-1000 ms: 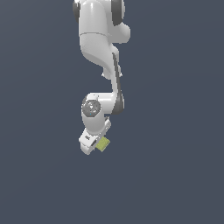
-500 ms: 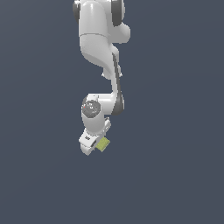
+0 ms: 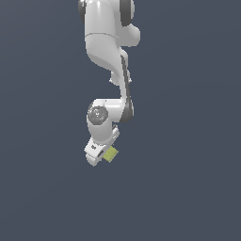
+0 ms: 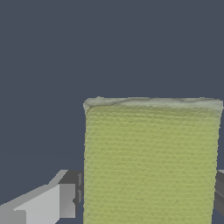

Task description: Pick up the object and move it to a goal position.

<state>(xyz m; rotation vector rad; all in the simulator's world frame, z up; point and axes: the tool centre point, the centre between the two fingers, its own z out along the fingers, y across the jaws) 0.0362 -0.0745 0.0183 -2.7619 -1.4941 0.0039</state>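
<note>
The object [image 3: 111,154] is a small flat yellow-green block with a woven-looking top, seen at the tip of the white arm in the exterior view. It fills much of the wrist view as the object [image 4: 151,162]. My gripper [image 3: 100,155] points down over it, and the block sticks out toward the exterior view's right. In the wrist view my gripper [image 4: 148,199] has one grey finger pad [image 4: 70,199] against one side of the block and the other pad [image 4: 220,192] against the opposite side. The jaws are shut on it.
The plain dark grey ground [image 3: 188,188] spreads all around with no other object in sight. The white arm [image 3: 106,42] reaches down from the exterior view's top edge.
Almost nothing differs. The wrist and the block sit at nearly the same spot, with only a very slight shift of the wrist.
</note>
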